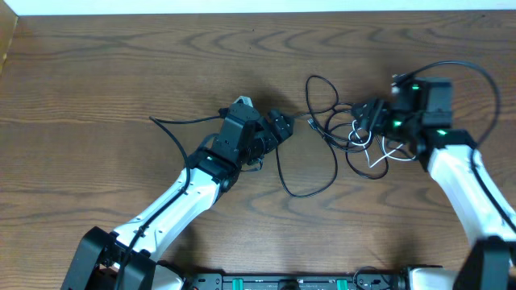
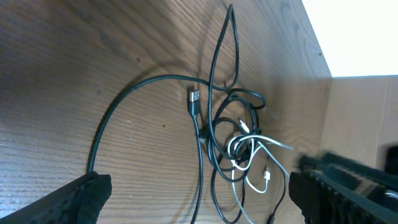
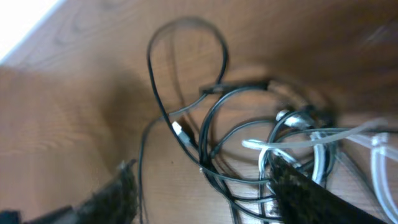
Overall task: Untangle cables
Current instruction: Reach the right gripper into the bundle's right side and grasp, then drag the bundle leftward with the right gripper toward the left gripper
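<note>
While the left gripper (image 1: 280, 127) sits just left of the tangle, its fingers (image 2: 81, 198) are spread wide and hold nothing; a black strand runs along the table (image 1: 121, 64) between them.

Cables (image 1: 359, 135) lie knotted on the table, right of centre. Two are black, and a white cable (image 1: 379, 157) loops through the middle. One black cable (image 1: 310, 184) curves out long below the left gripper. A metal plug (image 2: 194, 99) lies at the knot's edge.

Right gripper (image 1: 369, 121) is above the knot, fingers (image 3: 301, 186) partly apart, astride several strands. One finger lies over the white loops. Pinched or not: cannot tell.
</note>
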### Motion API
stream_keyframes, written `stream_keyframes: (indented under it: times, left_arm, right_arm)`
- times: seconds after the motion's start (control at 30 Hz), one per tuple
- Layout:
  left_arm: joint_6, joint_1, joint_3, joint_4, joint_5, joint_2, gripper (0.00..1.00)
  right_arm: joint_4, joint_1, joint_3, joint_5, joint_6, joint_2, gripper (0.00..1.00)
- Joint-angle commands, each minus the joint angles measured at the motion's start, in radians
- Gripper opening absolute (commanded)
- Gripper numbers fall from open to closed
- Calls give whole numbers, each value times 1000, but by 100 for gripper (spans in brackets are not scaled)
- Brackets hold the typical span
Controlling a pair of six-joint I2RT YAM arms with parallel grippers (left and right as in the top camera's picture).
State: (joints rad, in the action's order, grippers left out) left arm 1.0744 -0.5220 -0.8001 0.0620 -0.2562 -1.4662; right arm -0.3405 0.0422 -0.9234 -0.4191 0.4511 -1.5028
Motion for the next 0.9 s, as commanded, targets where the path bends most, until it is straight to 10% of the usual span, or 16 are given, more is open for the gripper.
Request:
stream_keyframes:
  times: [0.0, 0.73, 0.87]
  left_arm:
    - [5, -3, -9, -2, 6, -4, 98]
    - [5, -3, -9, -6, 18, -4, 98]
    - [5, -3, -9, -10, 10, -4, 98]
  right_arm:
    - [-24, 18, 7, -5, -18, -66, 55]
    - [-66, 19, 17, 298, 233, -263, 56]
    - [-36, 18, 17, 237, 232, -312, 42]
